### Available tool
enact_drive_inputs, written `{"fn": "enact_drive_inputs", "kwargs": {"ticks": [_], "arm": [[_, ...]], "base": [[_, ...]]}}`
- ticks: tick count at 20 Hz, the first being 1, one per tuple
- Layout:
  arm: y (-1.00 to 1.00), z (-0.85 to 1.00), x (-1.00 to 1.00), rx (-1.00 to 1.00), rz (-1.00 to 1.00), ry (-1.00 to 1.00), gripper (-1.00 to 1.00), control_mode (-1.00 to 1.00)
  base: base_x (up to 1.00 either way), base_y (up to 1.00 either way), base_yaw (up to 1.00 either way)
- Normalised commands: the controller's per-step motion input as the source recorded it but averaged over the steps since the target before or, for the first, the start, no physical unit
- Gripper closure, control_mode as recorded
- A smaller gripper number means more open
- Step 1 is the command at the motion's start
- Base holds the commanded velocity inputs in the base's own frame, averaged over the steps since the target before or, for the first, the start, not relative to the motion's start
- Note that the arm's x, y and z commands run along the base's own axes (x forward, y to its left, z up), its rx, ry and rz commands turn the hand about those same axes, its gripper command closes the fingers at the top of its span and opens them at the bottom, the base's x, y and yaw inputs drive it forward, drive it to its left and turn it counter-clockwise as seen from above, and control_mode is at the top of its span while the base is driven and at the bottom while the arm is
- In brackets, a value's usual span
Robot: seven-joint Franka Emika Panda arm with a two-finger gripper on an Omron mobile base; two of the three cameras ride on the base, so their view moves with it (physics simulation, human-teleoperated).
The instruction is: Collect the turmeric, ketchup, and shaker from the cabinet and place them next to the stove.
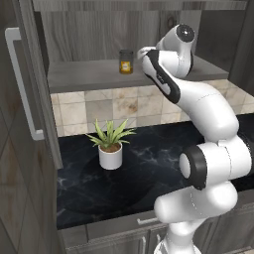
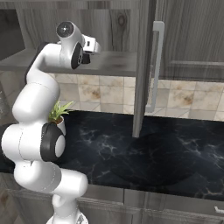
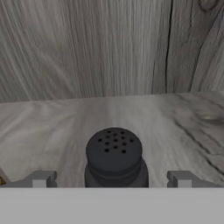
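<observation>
Straddling the shaker [image 3: 114, 156] on the cabinet shelf [image 3: 52, 127], gripper [image 3: 112, 179] spread wide, fingertips [image 3: 40, 179] clear of it

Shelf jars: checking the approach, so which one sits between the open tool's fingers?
The black shaker with the holed round top, centred between the fingers. The orange-labelled turmeric jar stands apart on the shelf.

The left base view looks from behind the arm's left side, down over the black counter [image 1: 149, 163] toward the cabinet [image 1: 99, 74] at the top. The right base view shows the same shelf from the other side. The hand view sits very close above the shaker [image 3: 114, 155].
</observation>
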Motion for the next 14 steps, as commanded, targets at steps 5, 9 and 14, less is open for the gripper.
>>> {"fn": "enact_drive_inputs", "kwargs": {"ticks": [5, 9, 14], "arm": [[0.0, -0.09, 0.07, 0.0, 0.0, 0.0, -1.0, -1.0], [0.0, -0.09, 0.04, 0.0, 0.0, 0.0, 1.0, -1.0], [0.0, -0.05, 0.0, 0.0, 0.0, 0.0, 1.0, -1.0]], "base": [[0.0, 0.0, 0.0], [0.0, 0.0, 0.0], [0.0, 0.0, 0.0]]}}
